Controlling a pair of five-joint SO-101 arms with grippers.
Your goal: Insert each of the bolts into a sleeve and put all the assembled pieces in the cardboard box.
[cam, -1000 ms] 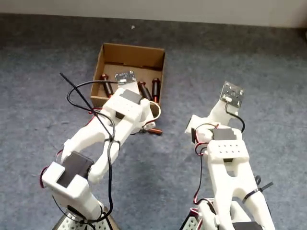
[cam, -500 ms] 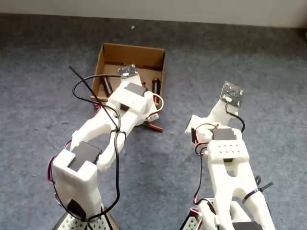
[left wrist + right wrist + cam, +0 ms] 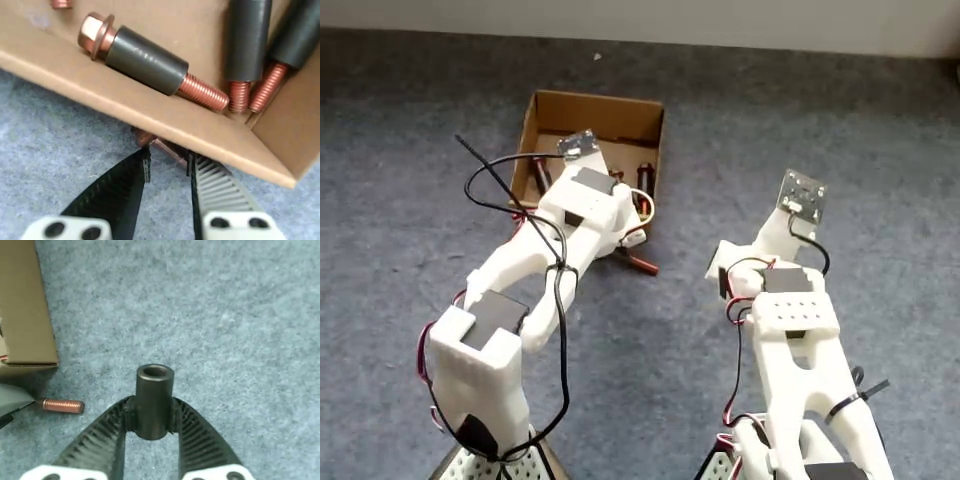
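Observation:
The cardboard box (image 3: 532, 120) stands at the back left and holds several assembled pieces (image 3: 645, 180). The left wrist view looks over its front wall (image 3: 100, 100) at one bolt in a black sleeve (image 3: 145, 62), with others (image 3: 247, 40) beside it. My left gripper (image 3: 168, 157) hangs just outside that wall, part open at a copper bolt (image 3: 150, 140). The bolt's threaded end (image 3: 642, 265) sticks out to the right on the carpet. My right gripper (image 3: 151, 407) is shut on an upright black sleeve (image 3: 152, 390). The bolt (image 3: 62, 405) lies a short way to one side of it.
Grey carpet covers the whole work surface. The right arm (image 3: 790, 310) stands to the right of the box, and the box corner (image 3: 25, 315) is close to its gripper. A black cable (image 3: 480, 180) loops off the left arm beside the box.
The left arm has swung toward the box's front wall and its elbow has shifted right, carrying the gripper slightly down. The right arm has not moved.

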